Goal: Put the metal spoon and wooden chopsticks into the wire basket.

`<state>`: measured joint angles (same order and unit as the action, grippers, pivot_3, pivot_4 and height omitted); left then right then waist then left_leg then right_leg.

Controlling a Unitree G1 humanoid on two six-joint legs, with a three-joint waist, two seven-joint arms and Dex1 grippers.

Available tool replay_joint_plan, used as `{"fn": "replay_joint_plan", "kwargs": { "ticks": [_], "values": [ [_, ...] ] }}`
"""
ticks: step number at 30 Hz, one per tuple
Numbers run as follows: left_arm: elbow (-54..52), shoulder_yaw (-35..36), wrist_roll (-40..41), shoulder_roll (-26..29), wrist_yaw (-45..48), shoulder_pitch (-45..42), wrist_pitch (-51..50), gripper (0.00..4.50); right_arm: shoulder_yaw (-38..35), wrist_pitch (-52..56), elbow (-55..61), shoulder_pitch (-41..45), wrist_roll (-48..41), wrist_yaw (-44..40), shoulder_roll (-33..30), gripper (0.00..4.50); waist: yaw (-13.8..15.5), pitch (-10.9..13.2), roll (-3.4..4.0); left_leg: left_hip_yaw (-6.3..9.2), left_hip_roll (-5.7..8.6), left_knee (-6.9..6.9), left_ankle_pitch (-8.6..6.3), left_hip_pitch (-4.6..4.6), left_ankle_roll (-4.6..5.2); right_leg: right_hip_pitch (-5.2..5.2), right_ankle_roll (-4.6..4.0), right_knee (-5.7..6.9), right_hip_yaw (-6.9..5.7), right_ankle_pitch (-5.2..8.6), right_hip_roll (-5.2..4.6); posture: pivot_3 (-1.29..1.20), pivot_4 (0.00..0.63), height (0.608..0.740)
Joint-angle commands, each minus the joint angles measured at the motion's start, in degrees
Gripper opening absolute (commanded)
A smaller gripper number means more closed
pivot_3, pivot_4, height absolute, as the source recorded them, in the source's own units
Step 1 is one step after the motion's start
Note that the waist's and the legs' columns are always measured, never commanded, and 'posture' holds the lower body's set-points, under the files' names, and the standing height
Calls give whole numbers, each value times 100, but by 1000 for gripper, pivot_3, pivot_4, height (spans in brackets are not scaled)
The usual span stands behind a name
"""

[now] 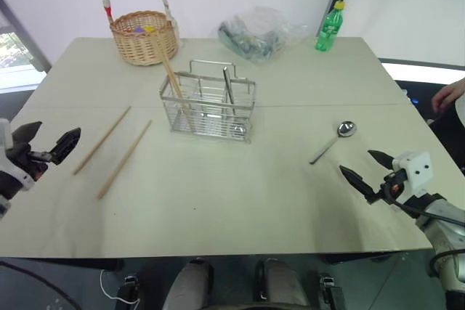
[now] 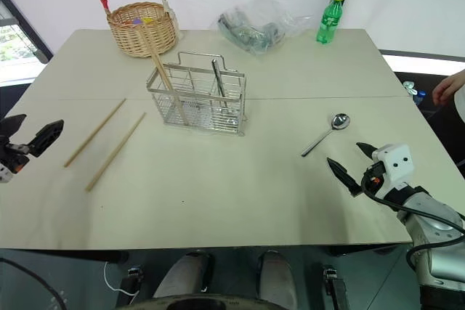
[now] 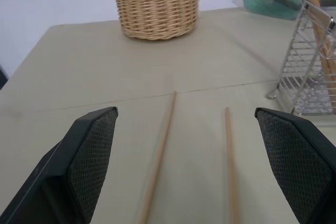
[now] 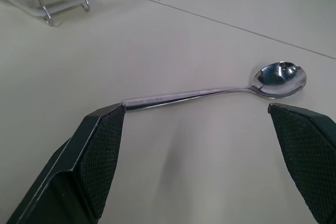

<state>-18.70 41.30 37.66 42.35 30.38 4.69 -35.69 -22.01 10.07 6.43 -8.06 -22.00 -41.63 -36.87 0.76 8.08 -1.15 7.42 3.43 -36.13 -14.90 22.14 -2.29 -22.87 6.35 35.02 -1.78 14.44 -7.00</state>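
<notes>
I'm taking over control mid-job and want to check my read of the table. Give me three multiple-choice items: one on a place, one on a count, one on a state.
1. Where does the metal spoon lie?
A. in the wire basket
B. on the table, just ahead of the right gripper
C. in the wicker basket

2. How many wooden chopsticks lie flat on the table?
A. none
B. two
C. four

3. How does the left gripper stand?
A. open, holding nothing
B. shut on a chopstick
C. shut on the spoon

Answers:
1 B: it rests on the table before the right gripper.
2 B: two wooden chopsticks lie left of the wire basket.
3 A: the left gripper has its fingers spread wide with nothing between.
</notes>
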Motion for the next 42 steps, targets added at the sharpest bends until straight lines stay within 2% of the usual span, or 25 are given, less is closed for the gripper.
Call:
{"fn": "replay_joint_plan", "kwargs": {
  "ticks": [1,7,13,15,20,24,28,32,38,42],
  "values": [
    [-550,-50,350,58,25,-137,-143,4415,42,-214,-97,302,136,-243,-323,4500,-2,0,0,0,0,0,0,0,0,0,0,0,0,0,0,0,150,674],
    [-1200,-541,865,31,44,-222,-535,4415,447,-463,-344,1198,272,-963,-973,4500,-17,1,4,-9,-3,2,0,-6,1,2,0,1,2,-1,6,0,150,674],
    [-1729,-1477,1273,-11,67,-600,-781,4415,1689,-1395,-1383,3059,922,-2236,-1416,4500,-22,2,1,-14,-4,-1,1,-12,1,8,-2,1,3,-3,9,0,150,674],
    [-1814,-1685,1353,-36,58,-702,-812,4415,2056,-1777,-1876,3687,1105,-2657,-1385,4500,-26,6,4,-15,-4,0,1,-15,1,11,-2,-1,3,-3,9,0,150,674],
    [-1932,-2128,1332,-204,-116,-902,-775,4415,3109,-3385,-3944,5412,2061,-3565,-1192,4500,-41,10,1,-19,2,0,2,-14,0,12,0,-4,5,-4,9,0,150,674],
    [-1962,-2214,1407,-328,-244,-980,-763,4415,4027,-5149,-5730,6605,3249,-3771,-1128,4500,-40,19,3,-24,7,0,3,-15,-1,12,0,-2,6,-4,10,0,150,674],
    [-2138,-2340,1464,-478,-380,-879,-784,4415,4795,-6148,-7003,7520,4471,-3150,-1078,4500,-81,30,-3,-35,8,3,4,-18,-3,12,1,3,10,-5,11,0,150,674],
    [-2318,-2317,1578,-570,-577,-756,-809,4415,5509,-6556,-7624,8134,5668,-1988,-1020,4500,-152,35,-2,-35,8,2,5,-21,-6,11,1,8,17,-5,12,0,150,674],
    [-2442,-2160,1839,-554,-865,-645,-843,4415,6526,-6773,-7969,8565,7202,-80,-843,4500,-177,38,-5,-50,6,21,5,-63,-6,23,-1,18,48,-3,15,0,150,674],
    [-2541,-2123,2021,-492,-1007,-615,-873,4415,6914,-6796,-8110,8618,7731,728,-695,4500,-178,38,-5,-66,7,21,6,-66,-6,16,-1,23,75,-4,19,0,150,674]
  ]
}}
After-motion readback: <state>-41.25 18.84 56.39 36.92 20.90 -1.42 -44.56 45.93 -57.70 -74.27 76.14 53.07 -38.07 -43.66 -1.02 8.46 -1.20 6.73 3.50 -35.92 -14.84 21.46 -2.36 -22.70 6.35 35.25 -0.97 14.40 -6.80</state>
